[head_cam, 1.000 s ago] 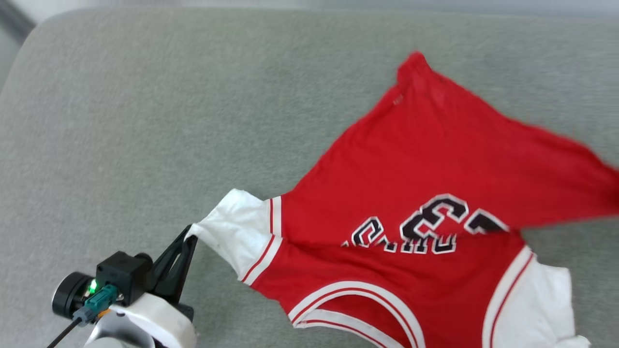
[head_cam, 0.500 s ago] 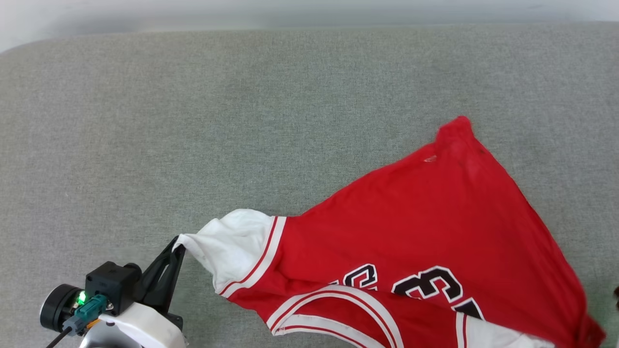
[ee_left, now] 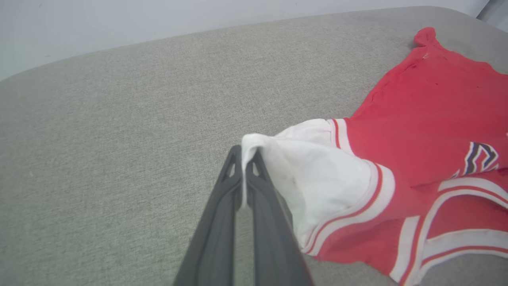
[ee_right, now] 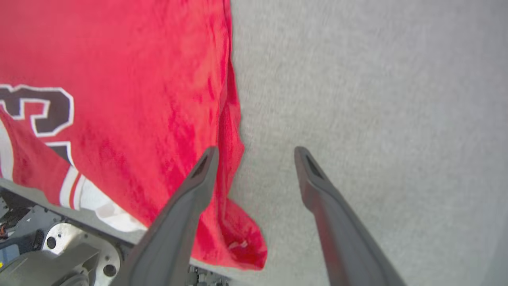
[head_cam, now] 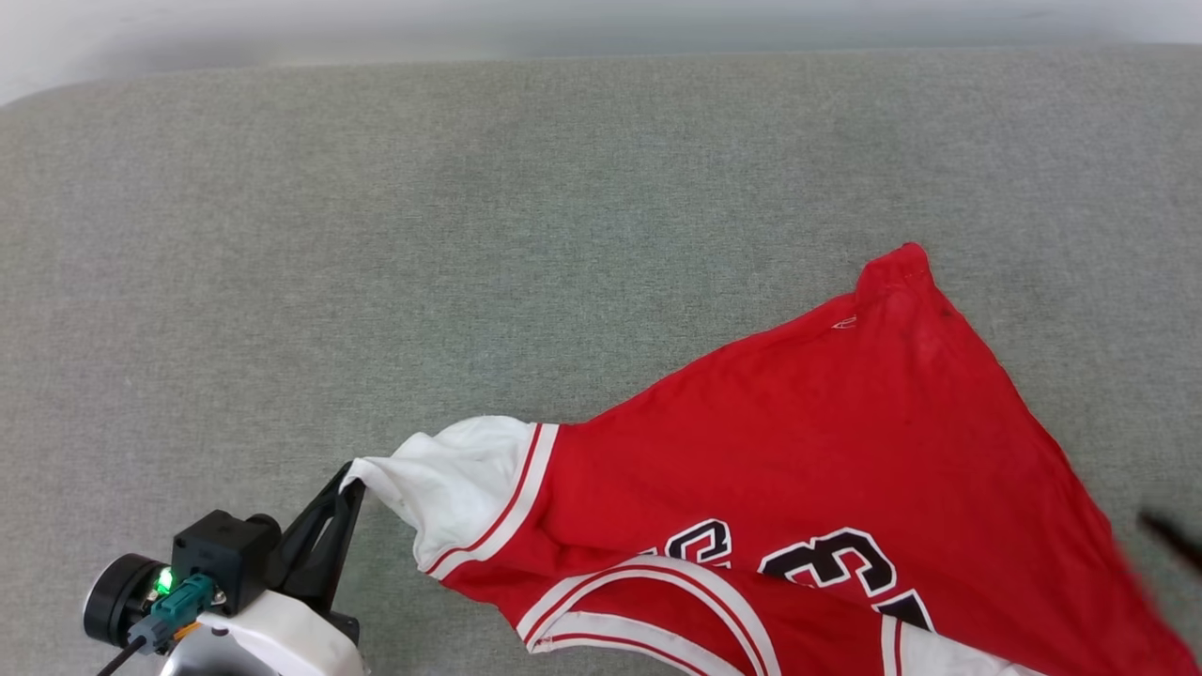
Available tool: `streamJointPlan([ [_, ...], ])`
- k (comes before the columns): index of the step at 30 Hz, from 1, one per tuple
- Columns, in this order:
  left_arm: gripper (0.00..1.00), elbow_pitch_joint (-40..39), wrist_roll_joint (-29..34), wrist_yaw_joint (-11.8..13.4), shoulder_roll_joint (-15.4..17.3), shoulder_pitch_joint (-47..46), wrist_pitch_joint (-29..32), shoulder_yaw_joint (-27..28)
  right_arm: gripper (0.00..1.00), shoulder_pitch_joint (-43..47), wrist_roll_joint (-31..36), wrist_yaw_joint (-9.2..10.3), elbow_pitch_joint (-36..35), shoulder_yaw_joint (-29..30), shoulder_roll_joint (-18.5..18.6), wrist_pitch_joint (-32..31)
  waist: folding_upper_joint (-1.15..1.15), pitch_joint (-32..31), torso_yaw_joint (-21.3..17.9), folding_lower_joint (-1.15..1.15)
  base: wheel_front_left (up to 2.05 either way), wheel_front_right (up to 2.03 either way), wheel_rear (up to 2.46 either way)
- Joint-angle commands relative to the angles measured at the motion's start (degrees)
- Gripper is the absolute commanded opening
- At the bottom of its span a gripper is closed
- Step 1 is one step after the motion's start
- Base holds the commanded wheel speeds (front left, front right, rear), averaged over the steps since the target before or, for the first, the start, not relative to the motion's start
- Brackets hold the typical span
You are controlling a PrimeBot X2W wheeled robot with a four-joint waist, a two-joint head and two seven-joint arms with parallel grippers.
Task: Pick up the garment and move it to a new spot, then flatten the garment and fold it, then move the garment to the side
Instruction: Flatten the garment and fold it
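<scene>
Red garment (head_cam: 826, 441) lies on the grey cushion (head_cam: 376, 235), lettering side up. The body is spread toward my right and the near part is bunched, w/ a layer lapped over the numbers. Its white sleeve (ee_left: 309, 174) is drawn out to a point b/c my left gripper (ee_left: 244, 153) is clamped on the cuff edge. That pull holds the shoulder taut for flattening, I reckon. Right gripper (ee_right: 256, 153) hangs w/ fingers well apart and nothing between them, one finger over the red side edge. Prob. free to take a fresh corner.
</scene>
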State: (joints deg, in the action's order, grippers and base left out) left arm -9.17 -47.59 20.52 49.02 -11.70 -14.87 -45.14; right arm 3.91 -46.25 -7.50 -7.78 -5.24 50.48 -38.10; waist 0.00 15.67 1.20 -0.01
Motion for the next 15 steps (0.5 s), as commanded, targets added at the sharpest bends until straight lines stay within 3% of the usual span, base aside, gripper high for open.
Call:
streamJointPlan([
  [1, 0.00, -0.2, 0.5, 0.1, -0.1, -0.2, 0.0, -0.1, 1.00, -2.3, 0.4, 0.02, -1.2, 1.2, 0.5, 0.2, 0.00, 0.0, 0.2, 0.01, 0.00, 0.00, 0.00],
  [7, 0.00, -0.7, 1.3, -0.3, -0.6, -2.0, 0.7, -0.5, 1.00, -14.0, 1.0, 0.02, -4.8, 1.2, 3.2, -4.0, 0.00, 1.5, 1.8, 0.01, 0.00, 0.00, 0.00],
  [11, 0.00, -1.0, 2.2, -0.8, -1.2, -3.7, 1.1, -0.9, 1.00, -24.5, 1.5, 0.02, -3.3, -3.6, 3.7, -9.5, 0.00, 3.4, 3.1, 0.01, 0.00, 0.00, 0.00],
  [15, 0.00, -1.4, 3.4, -1.2, -2.0, -5.7, 1.4, -1.4, 1.00, -35.3, 3.2, 0.02, 0.5, -10.1, 1.6, -15.6, 0.00, 5.9, 4.5, 0.01, 0.00, 0.00, 0.00],
])
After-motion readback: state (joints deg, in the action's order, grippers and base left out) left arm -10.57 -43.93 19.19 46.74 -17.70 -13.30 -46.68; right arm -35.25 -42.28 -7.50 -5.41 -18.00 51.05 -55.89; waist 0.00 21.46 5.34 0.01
